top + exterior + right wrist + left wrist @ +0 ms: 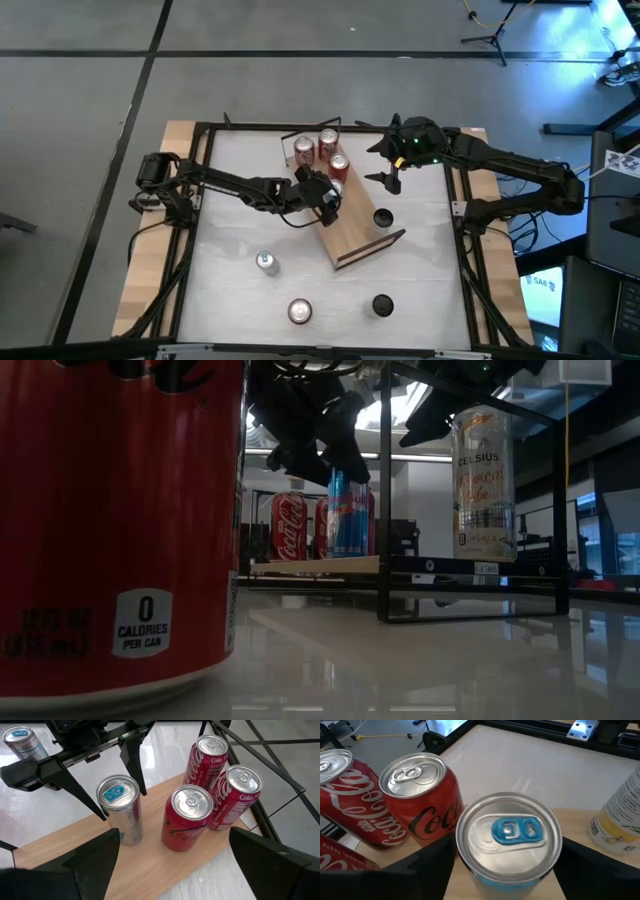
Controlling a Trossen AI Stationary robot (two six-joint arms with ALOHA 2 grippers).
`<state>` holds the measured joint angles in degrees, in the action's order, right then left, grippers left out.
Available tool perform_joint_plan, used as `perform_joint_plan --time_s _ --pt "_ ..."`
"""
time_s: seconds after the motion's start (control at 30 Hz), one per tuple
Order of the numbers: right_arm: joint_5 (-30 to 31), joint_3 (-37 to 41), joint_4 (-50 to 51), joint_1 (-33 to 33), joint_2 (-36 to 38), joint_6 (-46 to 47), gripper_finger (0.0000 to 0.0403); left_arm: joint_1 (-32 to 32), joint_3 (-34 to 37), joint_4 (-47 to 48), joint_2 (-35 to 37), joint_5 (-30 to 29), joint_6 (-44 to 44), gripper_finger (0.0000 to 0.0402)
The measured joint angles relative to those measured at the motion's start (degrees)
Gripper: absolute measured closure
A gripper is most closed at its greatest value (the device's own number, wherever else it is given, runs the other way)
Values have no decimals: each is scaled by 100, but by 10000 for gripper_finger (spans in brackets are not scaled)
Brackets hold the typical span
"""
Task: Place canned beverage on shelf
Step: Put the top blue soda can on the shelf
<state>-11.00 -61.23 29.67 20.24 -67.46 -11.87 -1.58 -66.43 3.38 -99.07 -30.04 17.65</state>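
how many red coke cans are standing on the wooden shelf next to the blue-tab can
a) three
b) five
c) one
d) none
a: the right wrist view shows three red cans upright on the shelf, clustered beside the silver can with the blue tab.

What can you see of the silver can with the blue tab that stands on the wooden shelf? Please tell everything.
The silver can is slim, of shiny metal, with a blue pull tab on a closed lid and small print on its side. It stands upright on the light-wood shelf, beside three red cola cans but apart from them. The left gripper straddles it, fingers open on either side; whether they touch it is unclear.
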Motion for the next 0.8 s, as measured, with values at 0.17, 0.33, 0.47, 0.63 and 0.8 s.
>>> perform_joint_plan --time_s 0.17,0.33,0.47,0.63,0.8 --pt "0 0 0 1 0 -1 33 0 0 0 0 0 0 80" --pt "-14 0 -10 -1 0 2 33 0 5 6 41 101 -34 73" --pt "-186 0 -134 -1 0 6 33 0 4 30 147 101 -195 73" --pt "-475 0 -480 -1 0 4 33 0 5 121 330 105 -324 73" --pt "-516 0 -684 -4 0 8 33 0 7 214 519 571 -328 72"
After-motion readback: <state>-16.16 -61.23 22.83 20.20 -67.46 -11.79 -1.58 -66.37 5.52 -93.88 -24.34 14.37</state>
